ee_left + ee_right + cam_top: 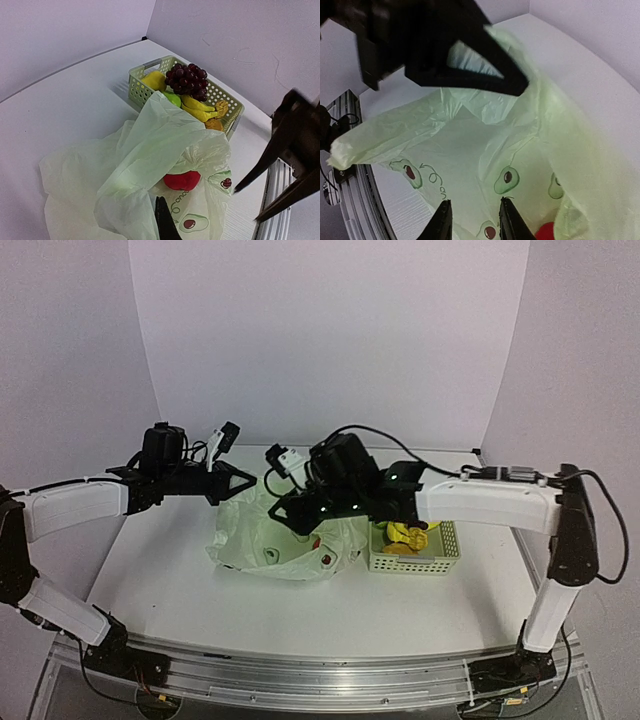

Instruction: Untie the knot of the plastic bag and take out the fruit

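A white surface (pixel 150 580) is shown, closed in by pale lilac walls (pixel 330 340) behind and at both sides. The plastic bag (pixel 255 540) lies crumpled just under both end effectors. Its upper fold is lifted by the left end effector (pixel 243 481), which is clenched on the film.

No knot can be made out and the mouth gapes, so the untying is judged done and the emptying to be in hand. One red fruit (pixel 182 180) is seen inside the bag, below and just ahead of the right end effector (pixel 475 201). Its jaws stand partly apart with nothing between them.

A perforated basket (pixel 137 82) sits just beyond the bag on that end effector's outer side and holds the grapes (pixel 187 80) and yellow pieces.

The next move is judged to need a descent through the held-open mouth and a closing on the red fruit alone, without loose film being caught.

Bare surface lies outward of the left end effector and on the near side of the bag. The back wall is near, beyond the basket.
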Motion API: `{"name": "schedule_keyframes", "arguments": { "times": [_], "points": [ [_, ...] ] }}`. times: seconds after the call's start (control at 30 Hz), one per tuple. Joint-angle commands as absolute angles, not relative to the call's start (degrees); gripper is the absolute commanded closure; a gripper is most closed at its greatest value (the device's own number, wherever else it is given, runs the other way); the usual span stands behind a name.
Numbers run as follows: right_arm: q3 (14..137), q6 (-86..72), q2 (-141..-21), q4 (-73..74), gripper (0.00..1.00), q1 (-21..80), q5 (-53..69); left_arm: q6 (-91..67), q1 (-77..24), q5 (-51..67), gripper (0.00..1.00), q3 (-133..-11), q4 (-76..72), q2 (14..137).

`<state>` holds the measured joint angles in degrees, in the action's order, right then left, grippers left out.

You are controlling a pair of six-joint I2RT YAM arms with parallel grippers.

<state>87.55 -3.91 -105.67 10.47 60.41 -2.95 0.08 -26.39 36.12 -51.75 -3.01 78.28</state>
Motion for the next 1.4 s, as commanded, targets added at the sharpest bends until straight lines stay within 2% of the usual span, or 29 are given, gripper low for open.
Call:
{"name": "schedule_keyframes", "arguments": {
  "times": [0.0, 0.1, 0.23, 0.47, 0.6, 0.73, 0.87, 1.03, 1.37],
  "points": [
    [88.7, -9.5, -114.5, 1.2, 0.75, 60.9, -1.0, -3.9, -26.1, 39.8, 1.00, -53.8, -3.4, 76.1],
    [90.2, -10.7, -119.6, 1.1, 0.82, 61.0, -8.7, -4.6, -26.0, 39.2, 1.00, -55.2, 0.5, 74.7],
    [90.7, -11.7, -123.2, 1.7, 0.83, 60.8, -21.5, -3.2, -25.1, 39.1, 1.00, -55.6, 6.7, 69.9],
    [92.3, -11.8, -122.9, 7.8, 0.78, 59.8, -30.5, 1.5, -23.4, 43.3, 1.00, -56.0, 16.7, 63.7],
    [90.4, -10.9, -121.8, 8.8, 0.75, 59.1, -31.1, 4.3, -23.4, 45.8, 1.00, -52.1, 16.7, 61.3],
    [91.5, -6.2, -123.2, 8.8, 0.65, 59.0, -26.8, 6.4, -23.5, 43.3, 1.00, -49.6, 14.6, 63.6],
    [93.9, -2.3, -124.6, 8.6, 0.49, 58.9, -22.8, 8.5, -23.5, 43.7, 1.00, -48.5, 10.9, 66.1],
    [94.3, -0.9, -122.6, 6.6, 0.32, 58.2, -25.9, 11.2, -24.3, 44.8, 1.00, -49.1, 10.0, 69.0],
    [93.2, -9.6, -124.6, 5.7, 0.19, 52.8, -27.9, 13.9, -27.4, 44.3, 1.00, -48.4, 7.4, 70.7]
  ]
}}
